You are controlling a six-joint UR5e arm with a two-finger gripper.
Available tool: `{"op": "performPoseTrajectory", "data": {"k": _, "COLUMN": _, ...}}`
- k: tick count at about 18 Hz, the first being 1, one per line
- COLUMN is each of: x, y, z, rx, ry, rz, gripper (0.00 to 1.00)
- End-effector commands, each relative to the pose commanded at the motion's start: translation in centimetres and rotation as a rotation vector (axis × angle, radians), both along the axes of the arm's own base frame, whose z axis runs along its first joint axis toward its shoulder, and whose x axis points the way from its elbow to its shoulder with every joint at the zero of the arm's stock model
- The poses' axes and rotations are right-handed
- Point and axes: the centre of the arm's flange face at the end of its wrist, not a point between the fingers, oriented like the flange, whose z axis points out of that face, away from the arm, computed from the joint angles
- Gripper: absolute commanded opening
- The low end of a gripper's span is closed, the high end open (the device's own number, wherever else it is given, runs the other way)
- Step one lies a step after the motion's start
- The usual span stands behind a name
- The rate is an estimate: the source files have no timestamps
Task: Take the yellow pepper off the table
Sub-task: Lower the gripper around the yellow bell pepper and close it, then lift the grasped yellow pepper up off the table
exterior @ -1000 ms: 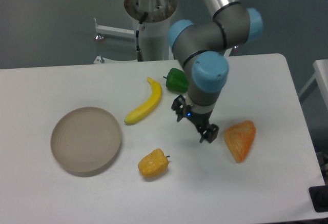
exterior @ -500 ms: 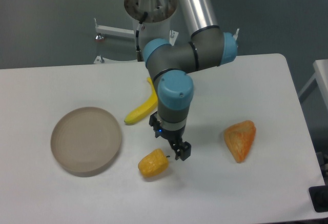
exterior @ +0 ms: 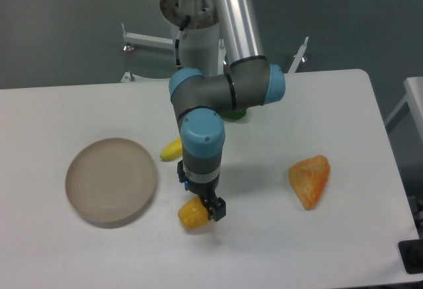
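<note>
At far left a shallow grey bowl [exterior: 111,181] sits on the table [exterior: 53,249], well apart from the work. Right of it, the end of a banana [exterior: 171,149] shows beside the arm. The yellow pepper [exterior: 192,215] lies near the table's front middle, partly hidden. The gripper [exterior: 210,209] stands directly over its right part, pointing down; the pepper's visible bulk lies to the left of the gripper. The fingers are open; whether contact is made cannot be told. Judgement: descent should centre slightly leftward. Bare tabletop surrounds the pepper. An orange wedge [exterior: 310,178] rests well apart at right.
</note>
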Motion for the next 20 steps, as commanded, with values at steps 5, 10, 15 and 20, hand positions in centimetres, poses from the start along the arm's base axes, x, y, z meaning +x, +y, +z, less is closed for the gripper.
{"op": "performPoseTrajectory", "data": {"k": 5, "x": -0.1, "y": 0.2, "z": -1.6, "rx": -0.018, "ry": -0.006, "rz": -0.014, "gripper": 0.62}}
{"op": "performPoseTrajectory", "data": {"k": 10, "x": -0.9, "y": -0.6, "z": 0.3, "rx": -0.021, "ry": 0.010, "rz": 0.025, "gripper": 0.25}}
{"op": "performPoseTrajectory", "data": {"k": 15, "x": -6.6, "y": -6.5, "z": 6.7, "rx": -0.101, "ry": -0.047, "rz": 0.135, "gripper": 0.21}}
{"op": "performPoseTrajectory", "data": {"k": 20, "x": -12.3, "y": -12.0, "z": 11.5, "rx": -0.122, "ry": -0.066, "rz": 0.229, "gripper": 0.22}}
